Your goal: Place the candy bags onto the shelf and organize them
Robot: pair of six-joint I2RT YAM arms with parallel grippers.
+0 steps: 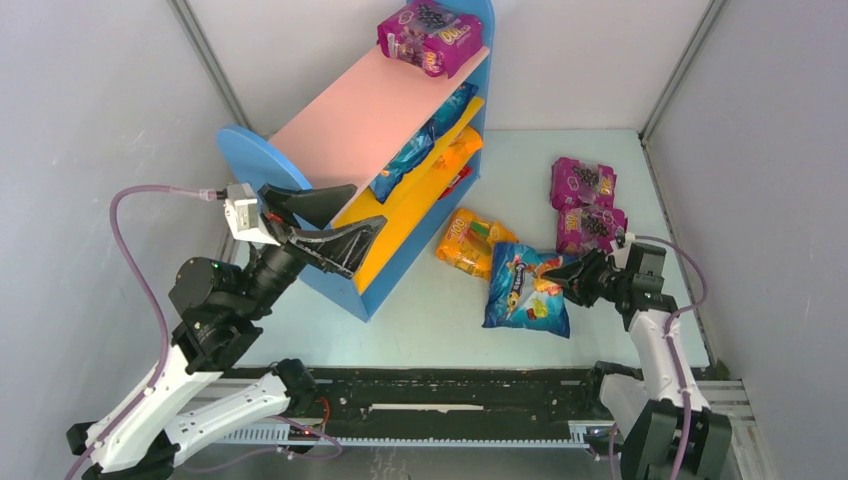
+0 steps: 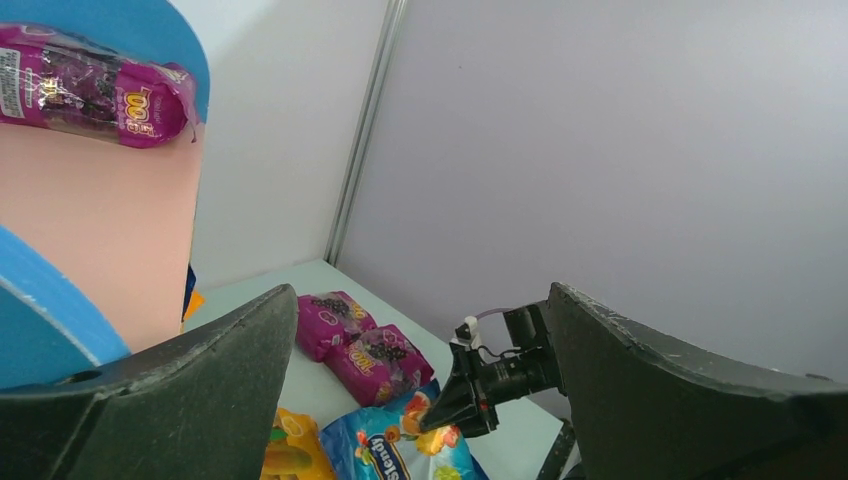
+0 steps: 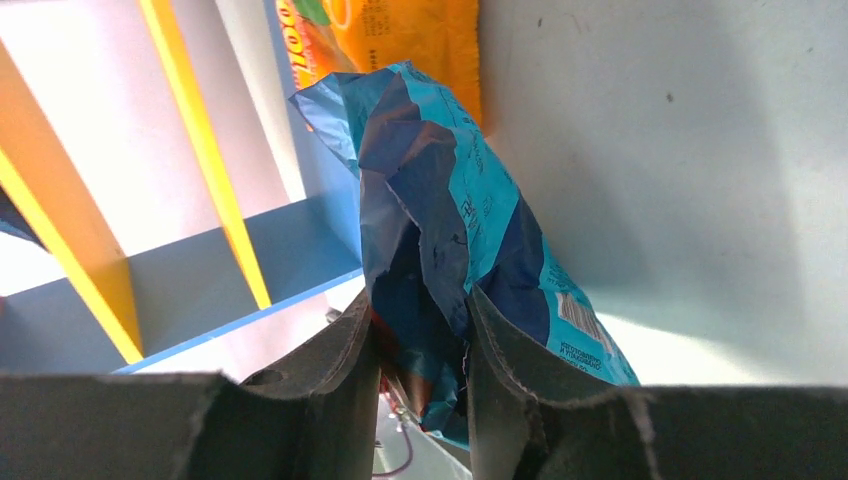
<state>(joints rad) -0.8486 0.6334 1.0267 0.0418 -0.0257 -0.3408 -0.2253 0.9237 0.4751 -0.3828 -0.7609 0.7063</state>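
The shelf (image 1: pixel 250 150) stands at the back left, with a purple candy bag (image 1: pixel 432 36) on its pink top board and blue and orange bags (image 1: pixel 415 155) on the yellow boards. My right gripper (image 1: pixel 565 277) is shut on the right edge of a blue candy bag (image 1: pixel 525 292) held up off the table; the wrist view shows the bag (image 3: pixel 440 220) pinched between the fingers. An orange bag (image 1: pixel 468 241) lies to its left and two purple bags (image 1: pixel 585 205) lie behind it. My left gripper (image 1: pixel 350 225) is open and empty at the shelf's near end.
Grey walls close the cell at the left, back and right. The arms' black base rail (image 1: pixel 450 400) runs along the near edge. Bare table lies between the shelf's front and the rail.
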